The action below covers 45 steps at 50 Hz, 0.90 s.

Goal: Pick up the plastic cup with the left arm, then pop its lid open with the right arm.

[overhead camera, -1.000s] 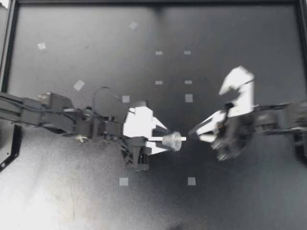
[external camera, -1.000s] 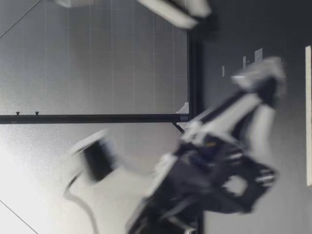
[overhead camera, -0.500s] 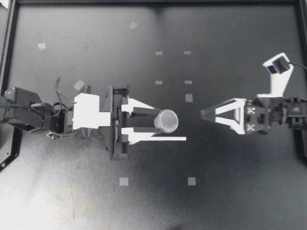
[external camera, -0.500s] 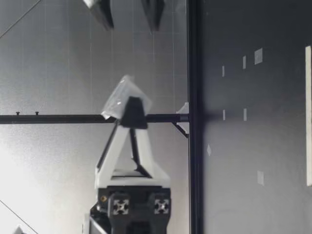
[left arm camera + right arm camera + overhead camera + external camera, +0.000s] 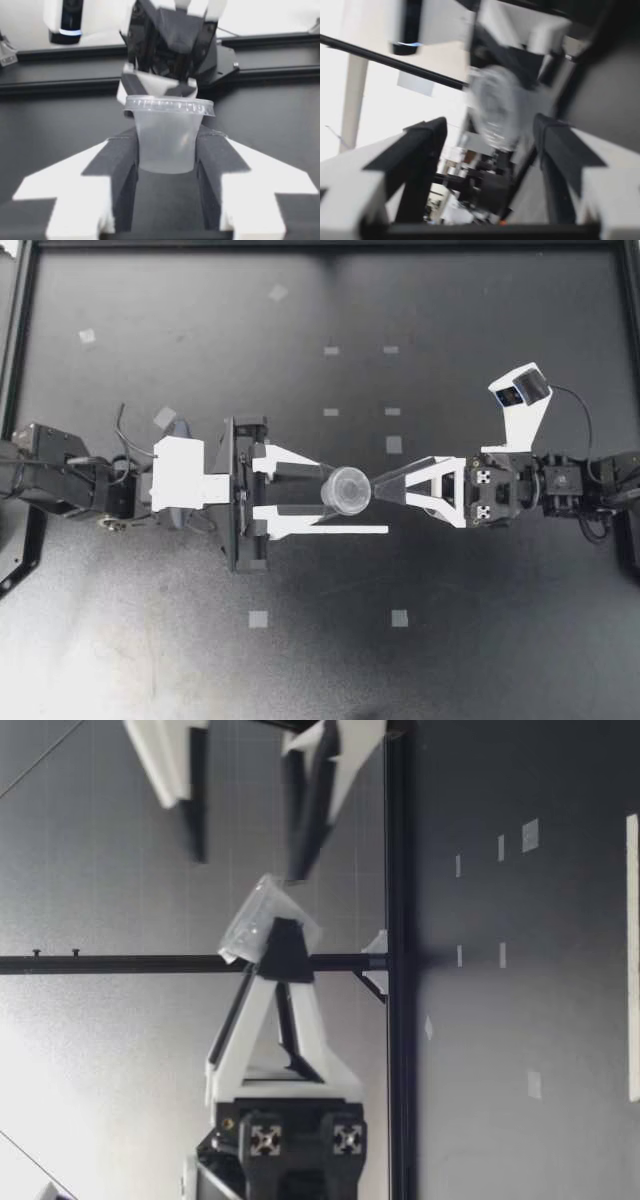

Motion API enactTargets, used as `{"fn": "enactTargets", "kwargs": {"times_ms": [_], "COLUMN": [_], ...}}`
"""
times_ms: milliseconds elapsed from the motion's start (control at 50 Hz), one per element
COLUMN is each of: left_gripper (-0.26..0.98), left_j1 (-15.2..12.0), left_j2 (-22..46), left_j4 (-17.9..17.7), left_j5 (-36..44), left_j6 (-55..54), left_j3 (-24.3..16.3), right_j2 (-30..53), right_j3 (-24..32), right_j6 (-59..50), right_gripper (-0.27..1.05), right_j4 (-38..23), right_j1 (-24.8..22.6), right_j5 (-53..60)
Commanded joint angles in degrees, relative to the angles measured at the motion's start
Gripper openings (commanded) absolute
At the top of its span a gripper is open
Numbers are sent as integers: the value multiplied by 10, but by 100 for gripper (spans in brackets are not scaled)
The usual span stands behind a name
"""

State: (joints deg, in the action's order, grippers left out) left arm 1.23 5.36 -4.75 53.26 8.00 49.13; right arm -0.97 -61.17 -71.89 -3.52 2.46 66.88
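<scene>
Here, left hand [image 5: 347, 502] grips the clear cup [image 5: 346, 489] above the black table [image 5: 200, 660] (tape-marked); right hand [image 5: 381, 487] gapes.

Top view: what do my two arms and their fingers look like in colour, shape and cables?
My left arm and right arm are black, boxy, jointed. My left gripper and my right gripper have white, triangular fingers with black inner pads. A white camera bracket sits on the right wrist, a thin black cable curving beside it.

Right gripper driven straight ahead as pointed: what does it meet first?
The clear cup held in the left gripper, directly ahead of the right gripper, whose fingers are open; gap hard to judge.
</scene>
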Motion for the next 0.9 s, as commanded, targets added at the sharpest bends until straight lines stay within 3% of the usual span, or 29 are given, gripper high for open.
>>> {"fn": "enactTargets", "kwargs": {"times_ms": [0,240,500,680,880], "left_gripper": [25,24,24,24,24], "left_j1": [-1,-1,-2,-1,-1], "left_j2": [-6,-4,-4,-11,-19], "left_j4": [-1,-1,-1,-1,-1], "left_j5": [5,-16,-48,-39,-12], "left_j6": [0,-4,-11,-13,-32], "left_j3": [-14,-18,-18,-14,-11], "right_j2": [-20,-31,-62,-114,-195], "right_j3": [14,17,2,-25,-25], "right_j6": [2,1,10,105,304], "right_gripper": [68,68,68,68,68], "right_j4": [-4,-10,-15,-60,-125], "right_j1": [6,7,28,54,54], "right_j5": [22,103,112,71,-101]}}
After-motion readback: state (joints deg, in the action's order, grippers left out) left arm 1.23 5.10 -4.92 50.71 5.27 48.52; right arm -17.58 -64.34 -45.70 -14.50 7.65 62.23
